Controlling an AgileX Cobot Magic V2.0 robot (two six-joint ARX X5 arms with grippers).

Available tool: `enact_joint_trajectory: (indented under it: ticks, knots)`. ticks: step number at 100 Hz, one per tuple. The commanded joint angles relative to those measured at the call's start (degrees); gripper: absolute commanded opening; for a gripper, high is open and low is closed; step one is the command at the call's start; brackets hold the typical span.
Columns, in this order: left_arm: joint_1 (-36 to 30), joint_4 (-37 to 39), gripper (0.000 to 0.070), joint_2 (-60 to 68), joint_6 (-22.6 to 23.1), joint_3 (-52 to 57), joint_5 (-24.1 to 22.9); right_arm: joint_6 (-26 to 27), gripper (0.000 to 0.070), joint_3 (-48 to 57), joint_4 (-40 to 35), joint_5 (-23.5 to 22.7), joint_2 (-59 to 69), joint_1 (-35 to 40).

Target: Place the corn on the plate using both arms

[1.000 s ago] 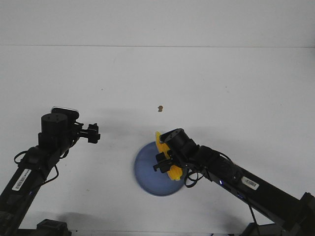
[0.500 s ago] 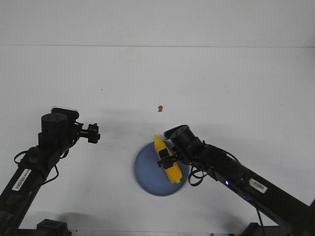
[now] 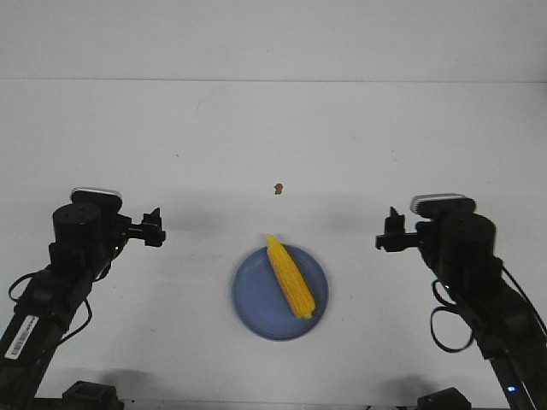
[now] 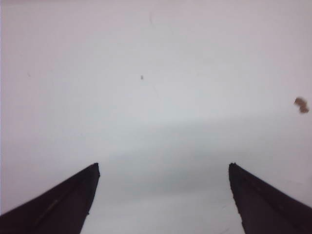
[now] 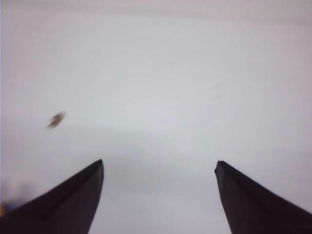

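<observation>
Left gripper (image 3: 155,229): fingers (image 4: 58,204) spread wide, holding nothing, over bare desk (image 3: 359,137). Corn (image 3: 290,277) lies diagonally on plate (image 3: 255,295), between the 2 arms, apart from both. Brown speck (image 3: 278,188) beyond plate. Right gripper (image 3: 390,231): fingers (image 5: 258,200) wide apart, holding nothing, clear desk around.

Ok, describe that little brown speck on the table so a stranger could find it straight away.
Start at the round blue-lavender plate holding the bright yellow corn cob, low on the white table. Look just beyond the cob's pointed tip: the small brown speck lies alone, the one dark crumb on bare white.
</observation>
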Motion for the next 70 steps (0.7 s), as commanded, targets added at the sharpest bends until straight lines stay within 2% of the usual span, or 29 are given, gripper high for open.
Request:
enact_joint_trajectory:
  ticks: [1,22,53,60,70]
  knots:
    - [0.2,0.2,0.0541,-1.2,-0.5,0.3,-0.1,-3.0,0.0487,-1.0,-0.2,0.0,-2.9,-2.2]
    - [0.2,1.3,0.0539,-10.2,-0.8,-5.6,-0.1,-5.7,0.0487,-12.2,0.9,0.0,-17.9,-7.8]
    - [0.2,1.1,0.0536,-25.4,-4.3,-17.2,-0.1,-5.6,0.0486,-24.3,1.0,0.0,-38.2,-8.3]
    - [0.2,0.5,0.0513,-27.4,-4.3,-17.6,-0.2,-5.7,0.0482,-24.8,1.0,0.0,-40.3,-8.3]
    - [0.2,0.0,0.0404,-29.0,-4.2,-17.6,-0.2,-5.7,0.0476,-24.8,2.1,0.0,-41.3,-8.3]
